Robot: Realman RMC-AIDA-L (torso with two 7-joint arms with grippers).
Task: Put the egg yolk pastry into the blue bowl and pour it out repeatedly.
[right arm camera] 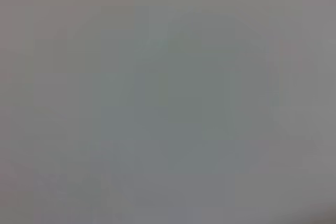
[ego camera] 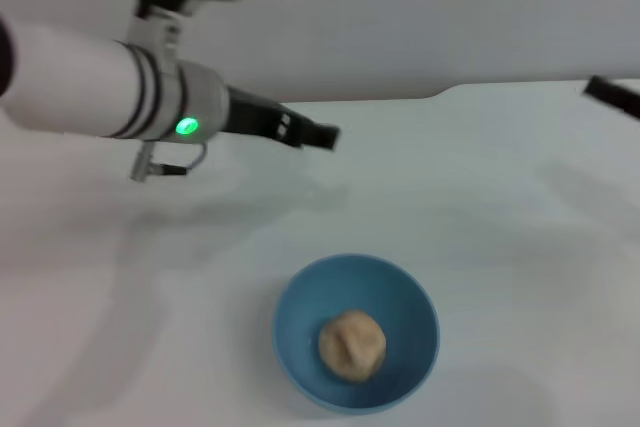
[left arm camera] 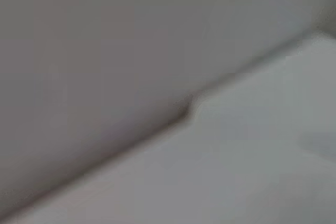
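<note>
Blue bowl (ego camera: pixel 356 332) serves as the landmark: of the task's two things it is the larger, a round, glossy light-blue dish sitting upright on the white table (ego camera: pixel 480 197), at the near edge of the head view. Larger than it is the left arm (ego camera: pixel 110 87), a thick white tube with dark bands and a green light, reaching in from the far left of the bowl and held above the table. Its left gripper (ego camera: pixel 318 135) is a dark, blurred tip that hangs well beyond the bowl and slightly to its left, clear of the rim and touching nothing; whether its jaws are spread or closed I cannot tell, and nothing can be seen held in it. The right gripper (ego camera: pixel 612 97) shows only as a dark sliver far off to the bowl's right and beyond it, at the edge of the view, and its jaws cannot be read either. Smallest is the egg yolk pastry (ego camera: pixel 352 344), a pale tan dimpled lump resting on the bowl's floor near its centre, well inside the rim. The left wrist view gives only the table edge against a grey wall (left arm camera: pixel 105 51); the right wrist view is a featureless grey.
</note>
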